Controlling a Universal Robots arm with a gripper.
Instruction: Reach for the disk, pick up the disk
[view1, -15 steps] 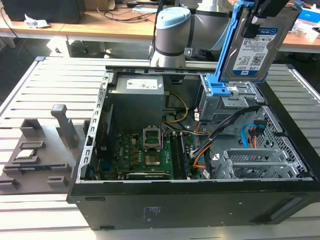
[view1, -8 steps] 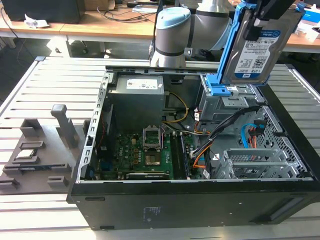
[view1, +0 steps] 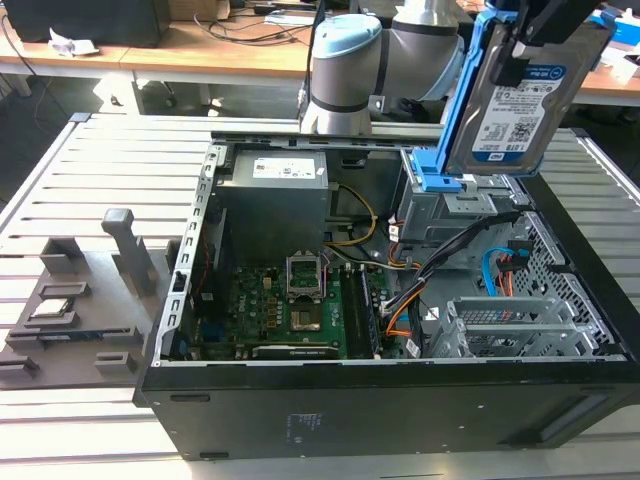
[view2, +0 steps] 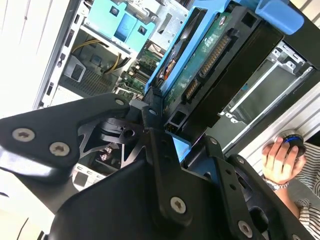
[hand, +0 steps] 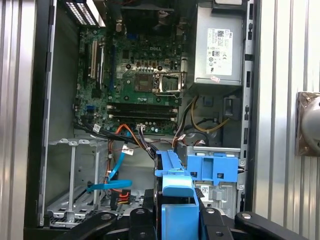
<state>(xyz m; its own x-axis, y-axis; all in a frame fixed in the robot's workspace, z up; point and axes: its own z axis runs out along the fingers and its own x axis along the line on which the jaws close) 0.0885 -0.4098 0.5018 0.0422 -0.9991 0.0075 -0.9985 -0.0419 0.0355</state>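
The disk (view1: 512, 105), a silver drive with a white-and-blue label in a blue bracket, hangs upright in the air above the open computer case (view1: 380, 400), at the exterior view's upper right. My gripper (view1: 525, 45) is shut on its top edge. In the second wrist view the black fingers (view2: 155, 125) clamp the disk (view2: 207, 57), whose green circuit board faces the camera. The first wrist view looks down the disk's blue bracket edge (hand: 172, 182), held between the gripper (hand: 172, 215) fingers.
Under the disk the case holds a drive cage with a bare blue caddy (hand: 212, 167), a motherboard (view1: 290, 305), cables and a grey power supply (view1: 275, 190). A grey fixture (view1: 75, 300) lies on the slatted table at the exterior view's left. A person's hand (view2: 279, 157) rests beside the case.
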